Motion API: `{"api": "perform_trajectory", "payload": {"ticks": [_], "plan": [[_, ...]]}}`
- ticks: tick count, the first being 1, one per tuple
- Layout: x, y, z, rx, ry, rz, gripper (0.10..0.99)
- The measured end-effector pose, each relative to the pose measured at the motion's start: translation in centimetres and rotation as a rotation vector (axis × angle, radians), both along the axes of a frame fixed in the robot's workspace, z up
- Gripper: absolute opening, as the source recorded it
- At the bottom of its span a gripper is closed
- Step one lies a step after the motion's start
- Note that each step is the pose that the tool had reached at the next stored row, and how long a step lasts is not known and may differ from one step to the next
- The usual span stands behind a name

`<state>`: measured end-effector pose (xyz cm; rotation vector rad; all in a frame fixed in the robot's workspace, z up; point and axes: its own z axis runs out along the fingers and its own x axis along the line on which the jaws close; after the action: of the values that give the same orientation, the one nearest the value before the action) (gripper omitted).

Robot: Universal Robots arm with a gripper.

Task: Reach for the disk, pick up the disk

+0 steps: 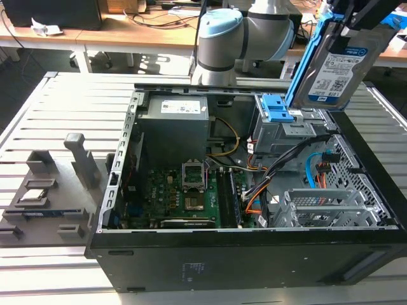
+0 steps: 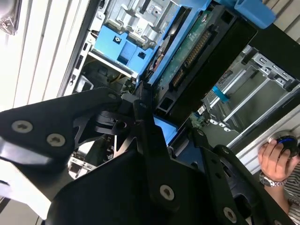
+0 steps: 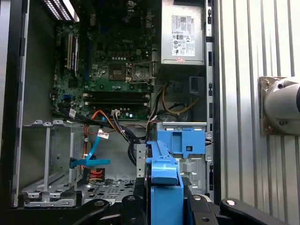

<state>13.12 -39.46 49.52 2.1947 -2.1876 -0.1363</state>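
Observation:
The disk [image 1: 335, 68], a silver drive with a white-and-blue label and a blue side rail, hangs tilted above the back right corner of the open computer case [image 1: 356, 251]. My gripper [image 1: 353, 27] is shut on its upper end, at the exterior view's top right. In the second wrist view the disk [image 2: 194, 52] runs edge-on away from the black fingers [image 2: 144, 123], showing its green board and connector. The first wrist view looks down into the case, with the disk's blue rail [image 3: 164, 185] clamped between my gripper [image 3: 164, 208].
Below the disk sits the drive bay with a bare blue bracket [image 1: 280, 108]. The case holds a power supply [image 1: 175, 117], a motherboard [image 1: 191, 194] and cables. A grey fixture [image 1: 48, 203] with chips lies at the exterior view's left. A person's hand [image 2: 274, 161] rests nearby.

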Motion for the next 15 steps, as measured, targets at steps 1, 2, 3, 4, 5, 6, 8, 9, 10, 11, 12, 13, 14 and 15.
{"api": "perform_trajectory", "payload": {"ticks": [1, 2, 3, 4, 5, 6, 8, 9, 10, 11, 12, 13, 14, 15], "plan": [[-0.01, -0.37, -0.01, 0.000, 0.0000, 0.000, 0.369], [-0.02, -0.91, -0.05, 0.000, 0.0000, 0.000, 0.369], [-0.03, -1.16, -0.06, 0.000, 0.0000, 0.000, 0.369], [-0.05, -1.74, -0.09, 0.000, 0.0000, 0.000, 0.369], [-0.07, -2.05, -0.10, 0.000, 0.0000, 0.000, 0.369], [-0.09, -2.32, -0.11, 0.000, 0.0000, 0.000, 0.369], [-0.22, -3.03, -0.12, 0.000, 0.0000, 0.000, 0.369], [-0.28, -3.30, -0.13, 0.000, 0.0000, 0.000, 0.369], [-0.40, -3.77, -0.14, 0.000, 0.0000, 0.000, 0.369], [-0.45, -4.00, -0.14, 0.000, 0.0000, 0.000, 0.369], [-0.48, -4.24, -0.14, 0.000, 0.0000, 0.000, 0.369], [-0.53, -4.56, -0.14, 0.000, 0.0000, 0.000, 0.369], [-0.57, -4.81, -0.15, 0.000, 0.0000, 0.000, 0.369], [-0.60, -5.09, -0.15, 0.000, 0.0000, 0.000, 0.369]]}}
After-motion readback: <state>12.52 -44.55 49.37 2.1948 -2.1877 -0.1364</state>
